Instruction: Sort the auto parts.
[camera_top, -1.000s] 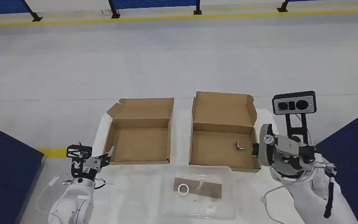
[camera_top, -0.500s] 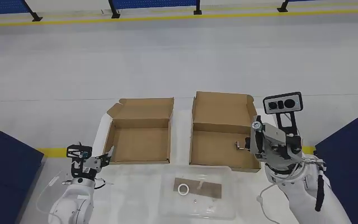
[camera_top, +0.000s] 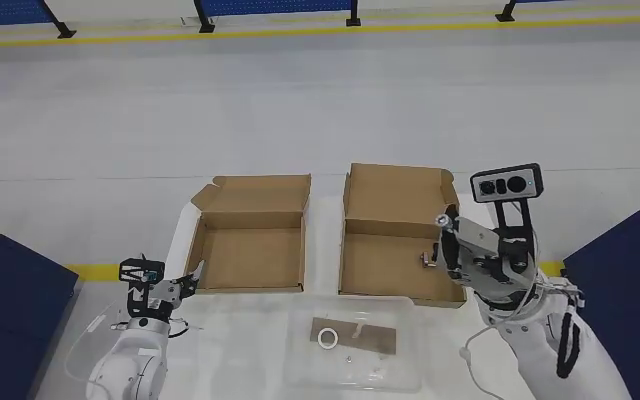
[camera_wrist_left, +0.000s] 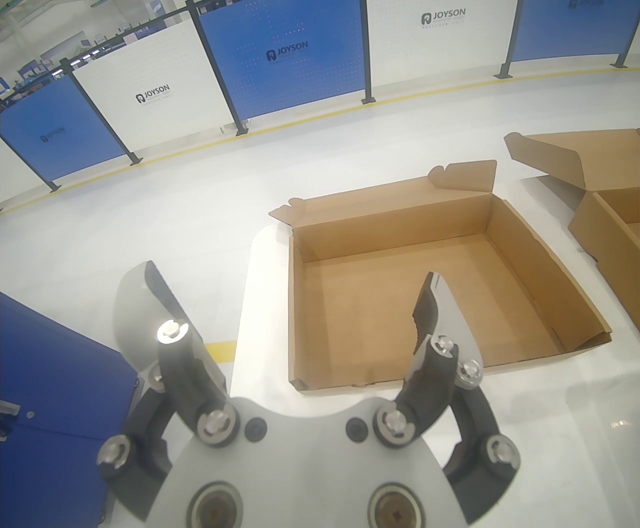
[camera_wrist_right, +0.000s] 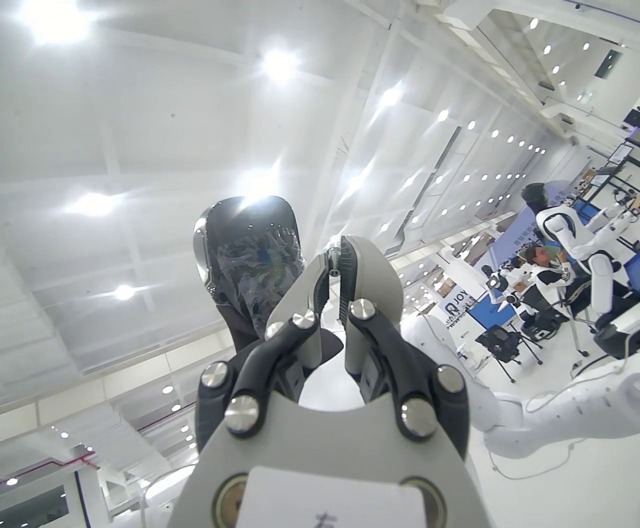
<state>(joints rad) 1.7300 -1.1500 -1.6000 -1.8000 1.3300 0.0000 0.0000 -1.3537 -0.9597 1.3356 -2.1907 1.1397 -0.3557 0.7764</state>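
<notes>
Left end effector (camera_wrist_left: 290, 272) spread, right end effector (camera_wrist_right: 339, 250) closed

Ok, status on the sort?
Left gripper open beside left box. Right gripper shut on small part, tips up, over right box edge. Nothing blocking.

The top camera sits above the arms and looks steeply down on the table (camera_top: 240, 320), the left box (camera_top: 250, 258), the right box (camera_top: 385, 262) and the floor beyond, from well off. The left wrist camera rides just behind the left gripper (camera_wrist_left: 290, 277), facing forward and down, close on the left box. It shares that box and a corner of the right box with the top view. The right wrist camera, behind the right gripper (camera_wrist_right: 336, 252), faces up at the ceiling (camera_wrist_right: 150, 100).
</notes>
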